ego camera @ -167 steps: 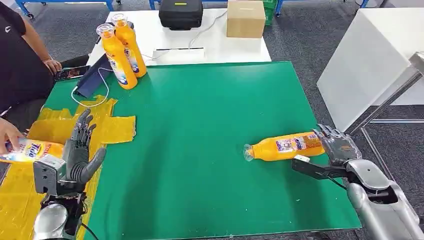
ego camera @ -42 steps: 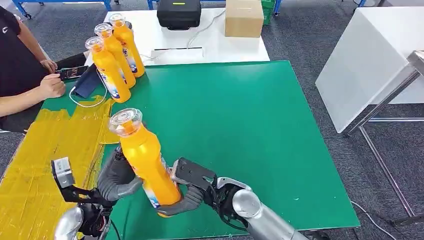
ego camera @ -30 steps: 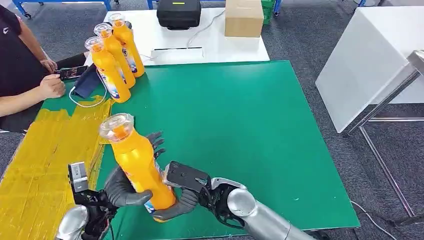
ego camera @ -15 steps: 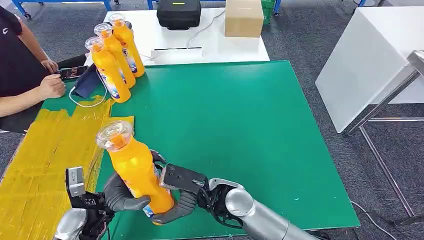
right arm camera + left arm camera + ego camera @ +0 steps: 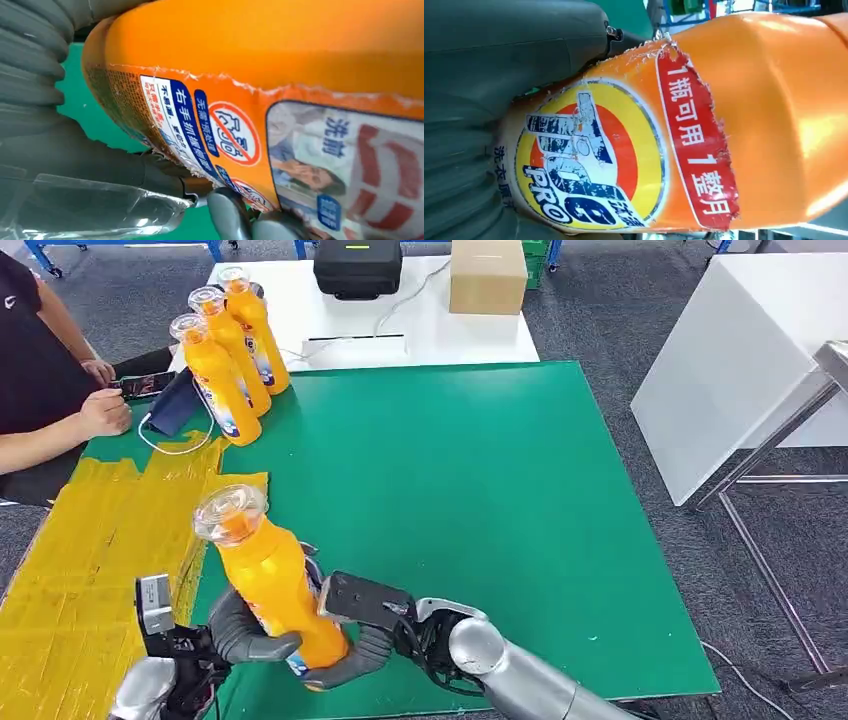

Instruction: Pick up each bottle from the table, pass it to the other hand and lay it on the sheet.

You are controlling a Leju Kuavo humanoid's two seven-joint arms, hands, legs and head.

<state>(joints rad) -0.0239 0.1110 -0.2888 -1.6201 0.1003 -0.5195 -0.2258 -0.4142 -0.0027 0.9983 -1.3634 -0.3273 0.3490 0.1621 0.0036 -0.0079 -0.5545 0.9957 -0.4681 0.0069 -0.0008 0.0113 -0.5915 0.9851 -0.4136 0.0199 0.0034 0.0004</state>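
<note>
Handover risk is a slip: the orange detergent bottle point(image 5: 272, 590), upright just right of the yellow sheet point(image 5: 90, 570), is gripped low by both the left hand point(image 5: 245, 635) and right hand point(image 5: 355, 645), so early release could topple it onto the green counter point(image 5: 480, 490).

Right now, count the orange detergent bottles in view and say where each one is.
4. Three stand in a row at the green table's far left corner. The fourth is gripped, tilted, by the left hand and right hand.
</note>
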